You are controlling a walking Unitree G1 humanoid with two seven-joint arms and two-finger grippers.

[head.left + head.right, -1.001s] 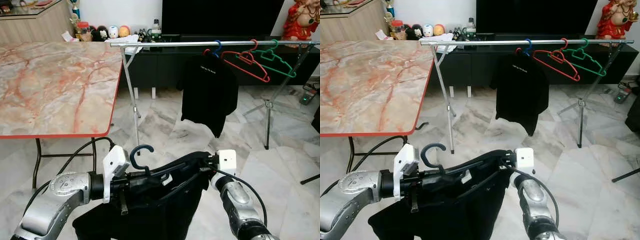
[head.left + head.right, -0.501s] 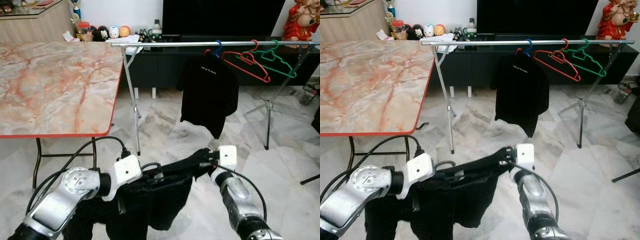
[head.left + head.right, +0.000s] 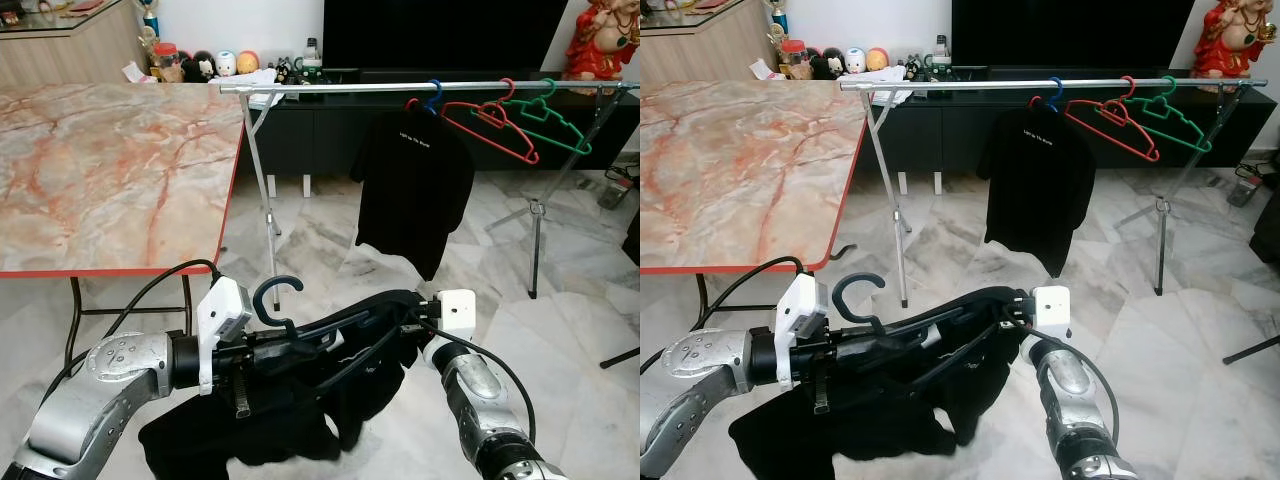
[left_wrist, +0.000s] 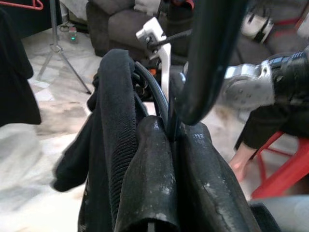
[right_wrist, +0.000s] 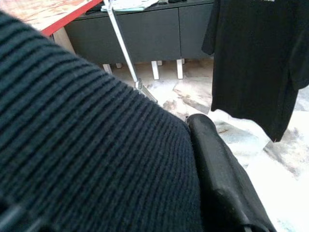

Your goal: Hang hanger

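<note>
While you look down from the head camera, you find the dark hanger (image 3: pixel 300 325) low in the frame's centre, its hook curling upward and a black garment (image 3: pixel 290 400) draped over it, sagging toward the marble floor (image 3: pixel 570 330). Your left gripper (image 3: pixel 262 352), at lower left, is clenched on the hanger just below the hook; the left wrist view shows its fingers (image 4: pixel 159 179) pressed together around the hanger's stem with the cloth bunched beside them. Your right gripper (image 3: pixel 408 322), right of centre, reaches into the garment's far shoulder end. The right wrist view has ribbed dark fabric (image 5: pixel 87 145) lying across one black finger (image 5: pixel 217 169), so you cannot tell whether that gripper is closed or loose.

Across the upper part of the frame runs the silver clothes rail (image 3: pixel 400 87), well apart from the hanger you hold. On it, toward the upper right, hang a black T-shirt (image 3: pixel 412 185) on a blue hanger (image 3: pixel 433 95), then a red hanger (image 3: pixel 490 122) and a green hanger (image 3: pixel 550 122), both bare. At upper left sits the marble-topped table (image 3: pixel 110 170), its red edge near your left arm.
</note>
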